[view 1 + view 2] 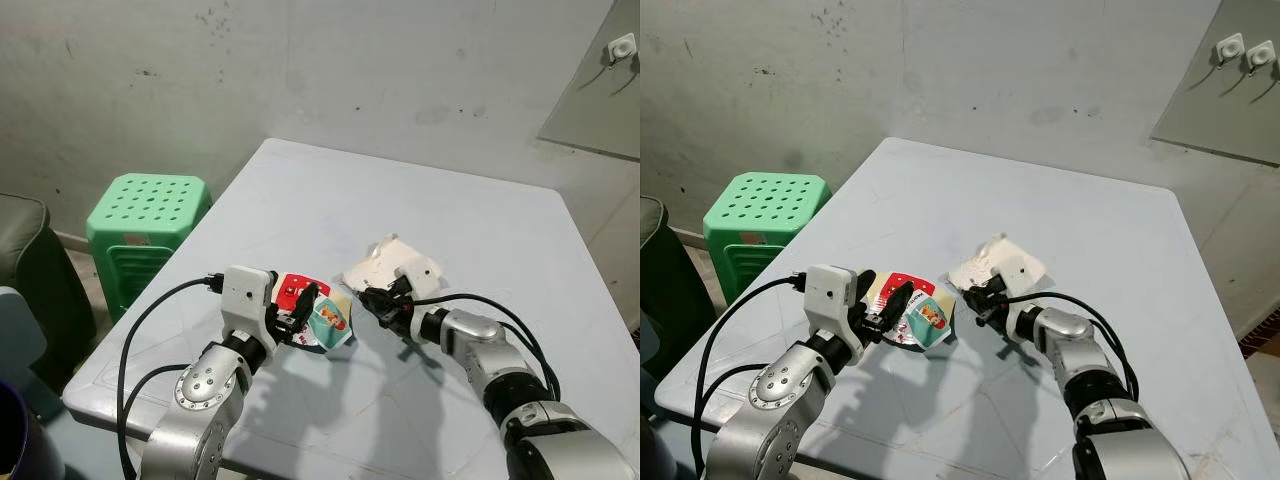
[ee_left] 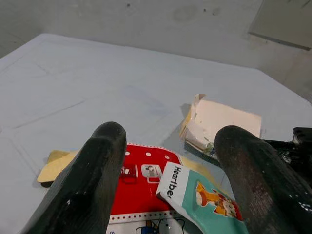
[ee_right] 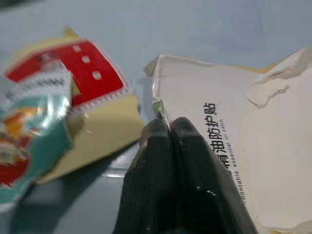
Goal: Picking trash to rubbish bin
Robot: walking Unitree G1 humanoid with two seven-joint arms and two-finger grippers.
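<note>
1. Clearly, the right pincer [image 3: 168,127] is seen clenched on the near edge of a torn white carton [image 3: 234,126] printed with Chinese characters; the two black fingers [image 3: 195,165] are pressed together with the card edge caught between them.
2. The left pincer [image 2: 170,185] is held released, its fingers [image 2: 92,180] spread wide to either side of a red and teal snack wrapper [image 2: 195,190], which is not shown to be gripped.
3. The wrapper [image 1: 315,315] is seen lying on a tan piece of card, just beside the white carton [image 1: 385,262], both near the front middle of the pale grey bench [image 1: 470,210].
4. A black cable is seen running from each silver arm.
5. A green plastic stool [image 1: 145,225] is placed on the floor off the bench's left side, with a dark seat to the left of it.
6. A stained grey wall [image 1: 300,70] is seen behind the bench.
</note>
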